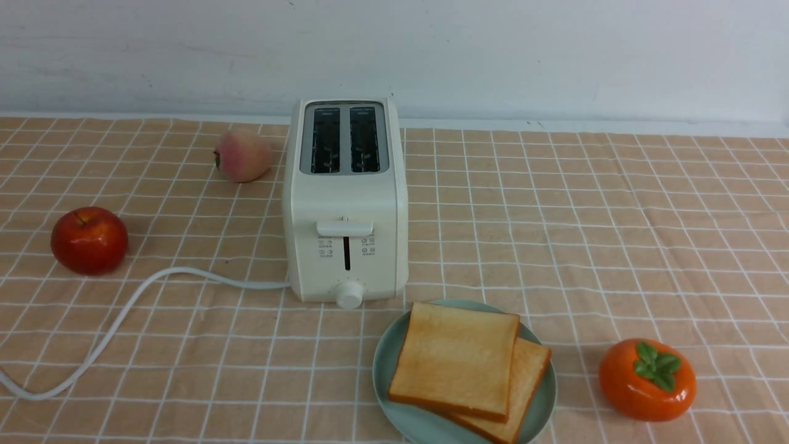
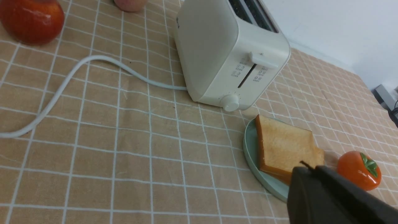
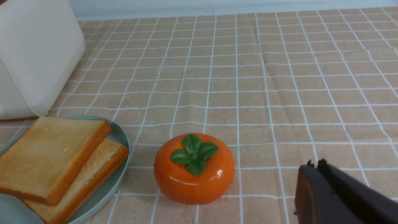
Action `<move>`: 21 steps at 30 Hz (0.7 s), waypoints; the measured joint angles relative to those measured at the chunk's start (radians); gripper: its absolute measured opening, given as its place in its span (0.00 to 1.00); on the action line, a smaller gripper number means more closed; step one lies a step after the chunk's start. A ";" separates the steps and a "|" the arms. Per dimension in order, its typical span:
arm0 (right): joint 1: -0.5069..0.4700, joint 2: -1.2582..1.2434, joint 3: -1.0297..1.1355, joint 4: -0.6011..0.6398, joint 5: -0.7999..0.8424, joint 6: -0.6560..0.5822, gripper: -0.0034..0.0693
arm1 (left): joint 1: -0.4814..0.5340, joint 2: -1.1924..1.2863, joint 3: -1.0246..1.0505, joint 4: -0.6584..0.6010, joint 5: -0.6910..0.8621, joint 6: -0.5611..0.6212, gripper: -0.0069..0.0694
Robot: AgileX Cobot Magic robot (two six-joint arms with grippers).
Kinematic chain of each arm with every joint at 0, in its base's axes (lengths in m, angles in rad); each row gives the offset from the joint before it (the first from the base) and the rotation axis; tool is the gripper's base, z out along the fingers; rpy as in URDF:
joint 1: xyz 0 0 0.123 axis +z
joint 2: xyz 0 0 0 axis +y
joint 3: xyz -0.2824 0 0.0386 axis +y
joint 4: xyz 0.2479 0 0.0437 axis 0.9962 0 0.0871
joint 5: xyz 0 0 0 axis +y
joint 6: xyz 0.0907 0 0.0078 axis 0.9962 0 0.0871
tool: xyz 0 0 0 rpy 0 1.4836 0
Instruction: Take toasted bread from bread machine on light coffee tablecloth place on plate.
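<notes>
Two toast slices (image 1: 455, 357) on plate (image 1: 383, 370), toaster slots (image 1: 345, 139) seemingly empty, both claws closed.

You have two slices of toasted bread (image 1: 455, 357), one plate (image 1: 394, 394), one bread machine (image 1: 345, 197), one red apple (image 1: 89, 239), one peach (image 1: 242, 155), one persimmon (image 1: 647, 379) and one tablecloth (image 1: 616, 234).

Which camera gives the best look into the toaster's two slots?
The front view: it looks down into both slots of the bread machine, and they look empty. The left wrist view catches only a sliver of the slots at the picture's edge. The right wrist view shows just a plain side wall, no slots.
</notes>
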 joint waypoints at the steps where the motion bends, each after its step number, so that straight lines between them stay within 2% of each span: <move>1: 0.000 0.000 0.000 0.000 0.000 0.000 0.05 | 0.000 0.000 0.032 0.021 -0.042 0.020 0.07; 5: 0.000 0.000 0.000 0.000 -0.001 0.000 0.06 | 0.000 0.000 0.134 0.100 -0.218 0.052 0.07; 8: 0.000 0.000 0.000 0.000 -0.001 0.001 0.06 | 0.002 -0.020 0.289 0.193 -0.447 0.056 0.08; 13: 0.000 0.000 0.000 0.000 -0.002 0.001 0.07 | 0.002 -0.123 0.440 0.215 -0.478 0.056 0.09; 21: 0.000 0.000 0.000 -0.005 -0.003 0.001 0.08 | 0.081 -0.127 0.511 0.213 -0.353 0.069 0.09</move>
